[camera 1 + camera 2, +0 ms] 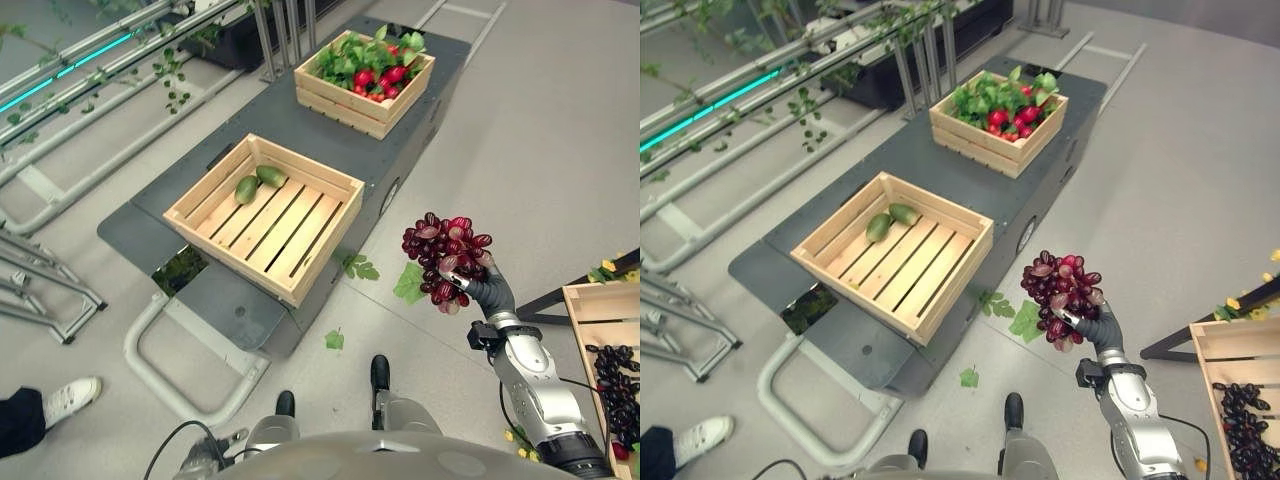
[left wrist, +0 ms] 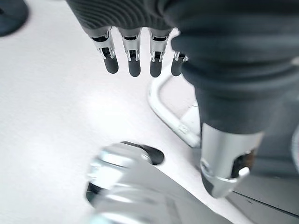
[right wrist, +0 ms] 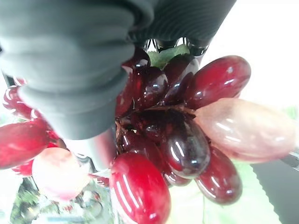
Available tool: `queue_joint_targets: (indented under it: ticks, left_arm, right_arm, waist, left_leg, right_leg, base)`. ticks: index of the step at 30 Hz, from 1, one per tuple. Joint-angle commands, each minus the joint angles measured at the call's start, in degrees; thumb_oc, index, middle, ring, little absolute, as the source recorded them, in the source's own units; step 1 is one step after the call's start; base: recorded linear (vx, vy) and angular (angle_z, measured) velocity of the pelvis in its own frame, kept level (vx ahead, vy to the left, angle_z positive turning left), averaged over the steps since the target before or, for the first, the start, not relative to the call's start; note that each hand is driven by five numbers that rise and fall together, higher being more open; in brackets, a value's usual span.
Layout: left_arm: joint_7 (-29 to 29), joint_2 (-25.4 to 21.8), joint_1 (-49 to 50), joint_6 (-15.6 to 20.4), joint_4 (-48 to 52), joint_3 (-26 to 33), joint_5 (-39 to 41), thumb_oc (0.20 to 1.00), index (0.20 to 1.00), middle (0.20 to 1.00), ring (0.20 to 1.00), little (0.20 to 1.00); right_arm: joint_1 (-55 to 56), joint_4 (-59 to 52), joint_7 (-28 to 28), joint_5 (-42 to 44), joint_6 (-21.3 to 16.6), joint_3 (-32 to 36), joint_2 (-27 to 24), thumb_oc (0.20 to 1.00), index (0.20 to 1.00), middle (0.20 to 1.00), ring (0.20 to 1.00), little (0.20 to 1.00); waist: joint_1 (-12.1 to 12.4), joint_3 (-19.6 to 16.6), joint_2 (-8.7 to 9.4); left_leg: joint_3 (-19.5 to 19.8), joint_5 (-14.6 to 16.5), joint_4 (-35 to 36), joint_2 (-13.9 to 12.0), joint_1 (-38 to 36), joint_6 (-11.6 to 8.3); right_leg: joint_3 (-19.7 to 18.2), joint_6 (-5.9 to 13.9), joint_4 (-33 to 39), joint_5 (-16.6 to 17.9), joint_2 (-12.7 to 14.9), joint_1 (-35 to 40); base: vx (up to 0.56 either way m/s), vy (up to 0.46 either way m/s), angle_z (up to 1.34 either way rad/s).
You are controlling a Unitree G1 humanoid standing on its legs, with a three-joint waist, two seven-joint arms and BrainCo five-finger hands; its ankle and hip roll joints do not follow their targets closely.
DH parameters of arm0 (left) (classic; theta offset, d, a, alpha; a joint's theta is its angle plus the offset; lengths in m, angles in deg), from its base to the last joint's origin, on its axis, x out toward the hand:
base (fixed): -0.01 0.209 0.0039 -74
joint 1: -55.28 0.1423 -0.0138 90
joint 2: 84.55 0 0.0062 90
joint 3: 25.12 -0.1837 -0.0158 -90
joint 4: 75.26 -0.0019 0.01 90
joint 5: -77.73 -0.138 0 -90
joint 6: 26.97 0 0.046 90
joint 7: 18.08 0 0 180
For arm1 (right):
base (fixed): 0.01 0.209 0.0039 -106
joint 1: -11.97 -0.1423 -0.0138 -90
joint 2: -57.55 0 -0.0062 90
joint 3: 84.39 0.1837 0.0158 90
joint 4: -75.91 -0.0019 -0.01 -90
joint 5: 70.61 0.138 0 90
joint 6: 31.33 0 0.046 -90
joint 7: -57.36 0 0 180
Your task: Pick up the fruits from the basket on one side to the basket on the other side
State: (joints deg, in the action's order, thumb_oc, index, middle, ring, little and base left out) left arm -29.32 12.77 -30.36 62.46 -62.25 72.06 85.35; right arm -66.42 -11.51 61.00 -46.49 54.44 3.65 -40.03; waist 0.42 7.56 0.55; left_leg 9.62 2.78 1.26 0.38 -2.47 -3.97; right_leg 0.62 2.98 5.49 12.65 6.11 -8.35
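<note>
My right hand (image 1: 482, 284) is raised above the floor, its fingers curled round a bunch of red grapes (image 1: 444, 258), which shows close up in the right wrist view (image 3: 187, 135). A wooden crate (image 1: 604, 340) at the right edge holds dark grapes (image 1: 615, 385). To the left of the bunch, on a dark platform (image 1: 300, 115), sits a slatted wooden crate (image 1: 266, 214) with two green fruits (image 1: 257, 183) in its far corner. My left hand (image 2: 140, 56) hangs low over the floor with straight fingers.
A second crate (image 1: 365, 80) of leaves and red fruits stands at the platform's far end. Metal rails (image 1: 90, 60) with vines run along the left. A tubular frame (image 1: 180, 380) juts from the platform's near end. Loose leaves (image 1: 408, 283) lie on the floor. A person's white shoe (image 1: 66, 398) is at lower left.
</note>
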Motion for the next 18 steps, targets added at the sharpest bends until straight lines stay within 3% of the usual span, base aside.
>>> queue_joint_targets:
  ticks: [1, 6, 11, 15, 16, 18]
  left_arm:
    - [-0.7, -2.1, -2.5, 0.5, -1.6, -0.2, 0.1, 1.000, 1.000, 1.000, 1.000, 1.000]
    - [-1.2, -3.0, -5.2, 1.3, 0.8, -4.0, -2.1, 1.000, 1.000, 1.000, 1.000, 1.000]
    - [-2.4, -5.8, -10.9, 3.3, 8.5, -12.2, -7.3, 1.000, 1.000, 1.000, 1.000, 1.000]
    - [-3.2, -7.3, -13.2, 3.5, 10.7, -14.0, -9.0, 1.000, 1.000, 1.000, 1.000, 1.000]
    - [-3.5, -7.7, -13.5, 3.5, 10.8, -13.4, -8.8, 1.000, 1.000, 1.000, 1.000, 1.000]
    - [-3.8, -8.1, -13.3, 3.4, 10.7, -12.8, -8.6, 1.000, 1.000, 1.000, 1.000, 1.000]
  right_arm:
    - [-1.8, -7.9, 0.1, -0.3, -4.8, 5.1, 0.1, 0.200, 0.200, 0.200, 0.200, 0.200]
    - [-2.0, -8.9, 0.4, 0.3, -4.8, 5.4, 0.8, 0.200, 0.200, 0.200, 0.200, 0.200]
    - [-3.8, -9.1, 1.0, 1.6, -5.3, 4.7, 1.9, 0.200, 0.200, 0.200, 0.200, 0.200]
    - [-4.0, -9.0, 1.5, 2.5, -5.6, 4.7, 3.1, 0.200, 0.200, 0.200, 0.200, 0.200]
    - [-4.4, -9.0, 1.4, 2.6, -5.6, 4.3, 3.4, 0.200, 0.200, 0.200, 0.200, 0.200]
    - [-5.9, -8.8, 1.6, 2.6, -5.6, 3.0, 3.8, 0.200, 0.200, 0.200, 0.200, 0.200]
  waist:
    - [-0.9, -1.4, 2.13]
    - [-2.0, -1.7, 2.21]
    - [-4.8, 0.0, 3.93]
    - [-6.4, 1.1, 4.94]
    - [-6.3, 1.4, 5.13]
    - [-5.0, 1.9, 5.15]
  left_leg:
    - [0.3, 1.9, -5.5, 1.1, 6.4, 0.54]
    - [-2.1, 0.9, -2.3, 1.4, 5.2, 1.64]
    - [-5.7, -0.2, 0.2, 2.4, 6.3, 3.60]
    - [-8.3, 0.0, 0.3, 3.1, 6.9, 4.28]
    - [-9.6, 0.1, 0.1, 2.8, 7.4, 4.32]
    - [-13.1, 0.4, -1.1, 1.0, 8.4, 3.96]
  right_leg:
    - [3.3, 3.13, -1.4, -12.1, -2.0, 6.6]
    - [1.8, 4.92, -1.8, -10.5, -0.3, 5.1]
    - [-1.7, 6.98, -3.6, -8.3, 0.9, -0.3]
    - [-4.0, 8.86, -3.0, -5.6, 2.0, -3.2]
    - [-3.6, 9.34, -3.0, -5.1, 2.5, -4.1]
    - [2.6, 9.08, -3.1, -5.5, 4.2, -4.8]
  base:
    - [0.01, 0.101, 0.03]
    - [-0.02, 0.203, -0.26]
    - [-0.12, 0.197, -0.34]
    - [-0.11, 0.159, -0.49]
    - [-0.19, 0.061, -0.55]
    - [-0.17, 0.019, -0.81]
